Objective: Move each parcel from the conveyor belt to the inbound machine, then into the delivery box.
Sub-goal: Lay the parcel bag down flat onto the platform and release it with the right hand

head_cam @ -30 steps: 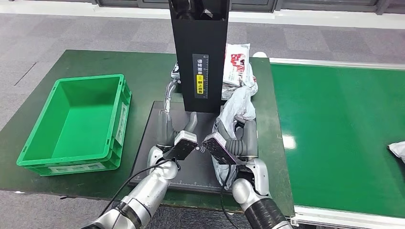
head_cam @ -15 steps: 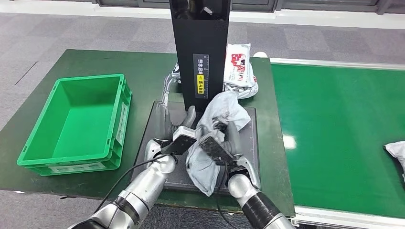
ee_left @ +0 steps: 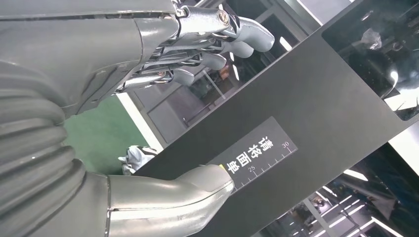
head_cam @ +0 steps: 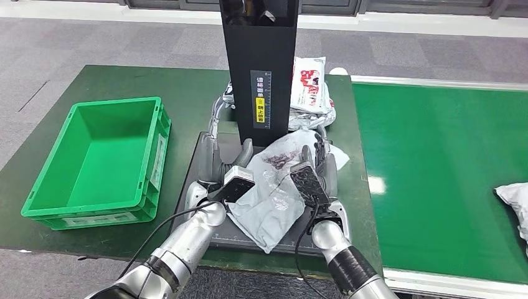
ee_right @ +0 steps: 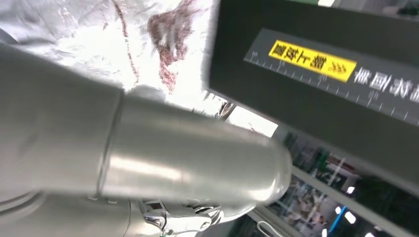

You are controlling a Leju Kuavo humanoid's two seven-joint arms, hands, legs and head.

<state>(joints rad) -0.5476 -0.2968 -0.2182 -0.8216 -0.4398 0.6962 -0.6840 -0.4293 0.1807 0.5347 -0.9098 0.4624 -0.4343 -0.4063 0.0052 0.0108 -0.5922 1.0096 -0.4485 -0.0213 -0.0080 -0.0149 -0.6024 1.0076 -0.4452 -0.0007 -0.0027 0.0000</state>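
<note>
Count: four parcels in view. One grey parcel [head_cam: 274, 199] lies flat on the dark scanning plate [head_cam: 205, 149] of the inbound machine [head_cam: 260, 68], in front of its black upright column. One white parcel with red print [head_cam: 309, 84] lies on the table just right of the column; another crumpled grey parcel [head_cam: 223, 99] shows at the column's left side, partly hidden by it. A fourth, pale parcel [head_cam: 513, 202] sits at the far right edge of the green conveyor belt [head_cam: 436, 174], cut off by the frame. One green box [head_cam: 99, 165], nothing inside.

Hands: the right hand [head_cam: 314, 171] rests on the right part of the grey parcel, fingers extended toward the column; whether they pinch the film, cannot tell. The left hand [head_cam: 224, 165] is held above the plate beside the parcel's left edge, fingers [ee_left: 217, 44] slightly curled and apart, holding nothing; thumb [ee_left: 188, 185] extended beside the column's label.

Obstructions: the column stands directly ahead of both hands. The white parcel is near the right hand's fingertips.

Edges and room: the grey parcel's near corner reaches the plate's front edge. The box sits well apart to the left, with bare green table [head_cam: 180, 93] between it and the plate. The belt runs along the table's right side.
</note>
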